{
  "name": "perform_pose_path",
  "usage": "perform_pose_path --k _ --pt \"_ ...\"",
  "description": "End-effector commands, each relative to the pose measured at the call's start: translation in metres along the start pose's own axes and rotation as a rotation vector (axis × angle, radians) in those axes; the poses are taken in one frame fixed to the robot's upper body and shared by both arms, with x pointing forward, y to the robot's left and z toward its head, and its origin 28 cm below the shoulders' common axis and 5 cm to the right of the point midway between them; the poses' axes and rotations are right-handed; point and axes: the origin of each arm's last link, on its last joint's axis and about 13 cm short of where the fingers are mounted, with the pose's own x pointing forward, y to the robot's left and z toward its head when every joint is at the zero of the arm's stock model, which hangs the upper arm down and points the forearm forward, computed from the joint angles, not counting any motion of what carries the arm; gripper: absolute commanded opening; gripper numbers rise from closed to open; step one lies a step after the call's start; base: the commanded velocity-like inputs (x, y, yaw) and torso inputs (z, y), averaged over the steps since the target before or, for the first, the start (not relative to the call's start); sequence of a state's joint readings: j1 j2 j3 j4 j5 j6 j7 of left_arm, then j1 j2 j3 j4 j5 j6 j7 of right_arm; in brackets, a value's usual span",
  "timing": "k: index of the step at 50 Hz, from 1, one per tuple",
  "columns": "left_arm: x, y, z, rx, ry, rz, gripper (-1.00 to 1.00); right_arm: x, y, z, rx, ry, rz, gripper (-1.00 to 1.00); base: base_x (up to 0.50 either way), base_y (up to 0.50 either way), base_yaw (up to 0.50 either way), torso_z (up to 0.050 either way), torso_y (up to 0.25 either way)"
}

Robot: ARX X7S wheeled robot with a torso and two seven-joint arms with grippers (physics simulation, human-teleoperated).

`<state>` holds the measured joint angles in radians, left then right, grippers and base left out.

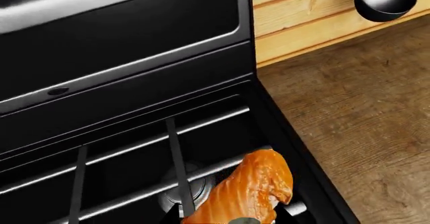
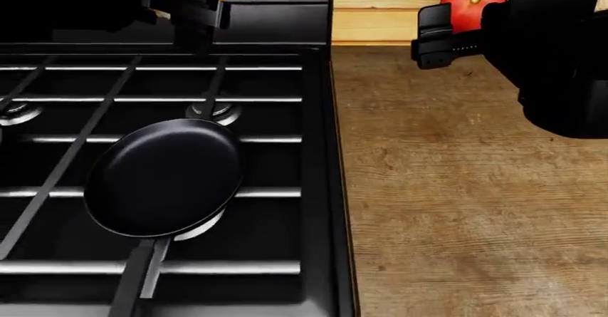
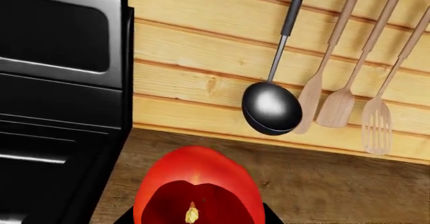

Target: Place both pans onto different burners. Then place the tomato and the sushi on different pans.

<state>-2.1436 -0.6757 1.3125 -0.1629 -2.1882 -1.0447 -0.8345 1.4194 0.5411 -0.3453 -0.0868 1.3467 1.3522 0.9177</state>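
Presently, the left gripper (image 2: 195,3), upper left of the head view, clenched the orange-topped sushi (image 1: 252,189) above a silver burner ring (image 2: 215,110). The right gripper (image 2: 446,35), upper right above the wooden bench (image 2: 456,189), grasped the glossy red tomato (image 3: 198,189). The round black pan (image 2: 164,176) sat on the stove grate.

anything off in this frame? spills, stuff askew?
No spills or damage. One oddity: the pan sits off-centre on its burner, whose ring peeks out at the pan's near edge. Only one pan is in view. Sushi and tomato are held in the air.
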Motion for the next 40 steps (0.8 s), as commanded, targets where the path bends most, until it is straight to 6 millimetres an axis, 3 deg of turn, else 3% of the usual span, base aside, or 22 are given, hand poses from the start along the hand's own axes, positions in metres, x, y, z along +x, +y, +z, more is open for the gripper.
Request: perform_pose_path --k 1,4,40 --pt "-0.0016 0.0012 0.0007 -0.014 -0.007 0.006 -1.0 0.0017 -0.0011 0.0005 0.01 0.001 -0.011 -1.0 0.0 0.0 0.0 0.0 0.0" --pt "-0.0014 0.0014 0.0013 -0.013 -0.006 0.007 -1.0 0.0021 -0.0008 0.0004 0.02 0.002 -0.028 -1.0 0.0 0.0 0.0 0.0 0.0" --pt "-0.002 0.0027 0.0015 -0.02 -0.006 0.016 -1.0 0.0017 0.0027 0.0007 -0.022 -0.006 -0.026 -1.0 0.0 0.5 0.0 0.0 0.0"
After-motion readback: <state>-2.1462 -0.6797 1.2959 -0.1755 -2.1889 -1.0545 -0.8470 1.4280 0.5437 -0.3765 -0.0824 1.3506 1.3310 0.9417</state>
